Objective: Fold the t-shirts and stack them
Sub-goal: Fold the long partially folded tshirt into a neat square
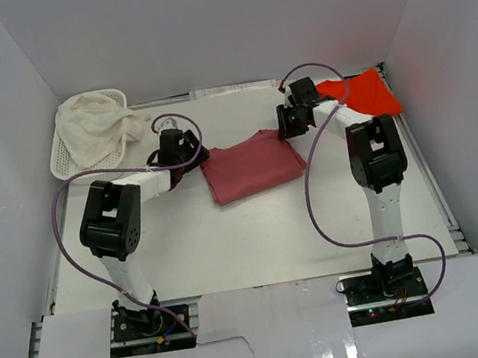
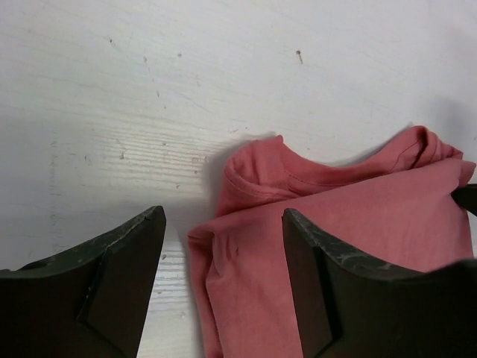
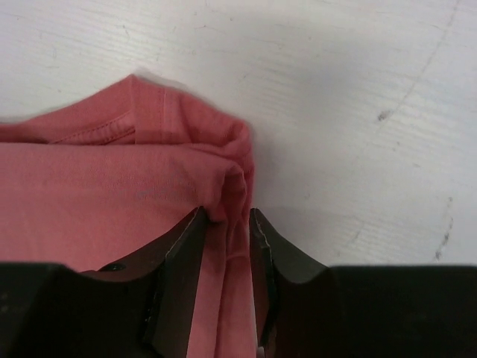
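Worktop point(image 1: 257, 239): bare white, smooth-looking, so cloth prob. slides w/ any sideways tug.

Rose-red t-shirt point(image 1: 251, 166) lies mid-worktop, folded to a rough rectangle. Its edges aren't square, and the wrist views show layers bunched at both ends. Main risk: the fold drags open if either arm lifts off at an angle.

White basket point(image 1: 69, 155) w/ a pale cloth point(image 1: 98, 126) in it sits far-left, well apart from the shirt, so low risk.

Orange-red t-shirt point(image 1: 361, 93) lies flat at the far-right corner, folded. The right arm crosses its near edge in the overhead view, so a careless retreat could snag it & pull it along. Stacking not yet begun.

Left pincer point(image 2: 223, 218): jaws wide, straddling the rose shirt's left edge near the collar, not clamping. Dropping lower could catch a layer & ruck it.

Right pincer point(image 3: 226, 215): jaws narrow, w/ a ridge of folded cloth btwn them. Can't tell whether they pinch it or merely flank it. If the cloth clings to a finger as that arm rises, the top layer lifts & the fold is lost.
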Motion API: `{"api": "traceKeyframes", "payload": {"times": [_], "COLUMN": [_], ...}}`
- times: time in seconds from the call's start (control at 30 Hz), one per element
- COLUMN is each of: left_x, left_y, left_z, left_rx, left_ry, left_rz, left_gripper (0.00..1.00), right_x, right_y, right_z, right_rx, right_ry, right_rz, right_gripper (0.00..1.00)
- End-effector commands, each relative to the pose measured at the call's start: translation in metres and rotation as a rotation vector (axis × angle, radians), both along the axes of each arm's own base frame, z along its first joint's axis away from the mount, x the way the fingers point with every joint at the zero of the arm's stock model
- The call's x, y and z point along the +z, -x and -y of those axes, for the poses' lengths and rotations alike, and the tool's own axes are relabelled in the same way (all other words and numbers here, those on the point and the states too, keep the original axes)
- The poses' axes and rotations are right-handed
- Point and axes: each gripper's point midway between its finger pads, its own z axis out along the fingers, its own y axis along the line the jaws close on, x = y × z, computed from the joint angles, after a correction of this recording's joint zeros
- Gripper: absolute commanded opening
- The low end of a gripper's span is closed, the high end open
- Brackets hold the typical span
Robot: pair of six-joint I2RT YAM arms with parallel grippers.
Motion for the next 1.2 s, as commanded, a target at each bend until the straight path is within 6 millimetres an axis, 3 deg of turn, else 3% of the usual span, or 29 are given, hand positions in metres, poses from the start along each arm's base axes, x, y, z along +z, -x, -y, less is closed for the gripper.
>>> {"api": "traceKeyframes", "payload": {"times": [0.0,0.2,0.23,0.33,0.37,0.4,0.43,0.5,0.53,0.57,0.63,0.67,0.73,0.77,1.0,1.17], "left_x": [0.069,0.114,0.119,0.129,0.129,0.126,0.123,0.121,0.105,0.1,0.105,0.09,0.093,0.079,0.059,0.044], "left_y": [-0.014,-0.001,0.001,0.012,0.015,0.017,0.018,0.02,0.019,0.019,0.019,0.018,0.016,0.013,0.005,0.0], "left_z": [-0.002,-0.002,0.0,0.015,0.02,0.032,0.039,0.057,0.065,0.072,0.09,0.095,0.105,0.108,0.121,0.119], "left_rx": [0.002,-0.036,-0.049,-0.145,-0.175,-0.241,-0.272,-0.362,-0.388,-0.421,-0.515,-0.524,-0.576,-0.582,-0.637,-0.616], "left_ry": [0.005,0.029,0.035,0.083,0.096,0.124,0.144,0.203,0.235,0.262,0.334,0.368,0.409,0.422,0.458,0.437], "left_rz": [0.16,0.246,0.254,0.272,0.272,0.264,0.255,0.25,0.208,0.196,0.212,0.175,0.197,0.175,0.136,0.123], "left_gripper": [0.75,0.75,0.74,0.72,0.72,0.71,0.71,0.7,0.7,0.69,0.66,0.65,0.63,0.62,0.55,0.55], "right_x": [0.062,0.092,0.089,0.104,0.108,0.108,0.102,0.103,0.092,0.098,0.088,0.089,0.086,0.086,0.082,0.056], "right_y": [-0.013,0.004,0.009,0.029,0.037,0.045,0.054,0.077,0.084,0.1,0.112,0.124,0.13,0.134,0.165,0.183], "right_z": [0.004,0.008,0.009,0.004,-0.006,-0.013,-0.019,-0.042,-0.05,-0.064,-0.073,-0.078,-0.081,-0.082,-0.082,-0.078], "right_rx": [-0.022,-0.016,-0.018,0.013,0.061,0.093,0.12,0.218,0.246,0.316,0.352,0.38,0.398,0.41,0.459,0.436], "right_ry": [-0.025,-0.038,-0.037,-0.084,-0.14,-0.179,-0.219,-0.36,-0.405,-0.511,-0.589,-0.644,-0.671,-0.687,-0.76,-0.741], "right_rz": [0.185,0.229,0.218,0.219,0.215,0.198,0.165,0.073,0.016,-0.056,-0.151,-0.203,-0.217,-0.228,-0.338,-0.412], "right_gripper": [0.37,0.37,0.37,0.31,0.26,0.12,0.08,0.08,0.08,0.08,0.08,0.08,0.08,0.08,0.08,0.08]}}
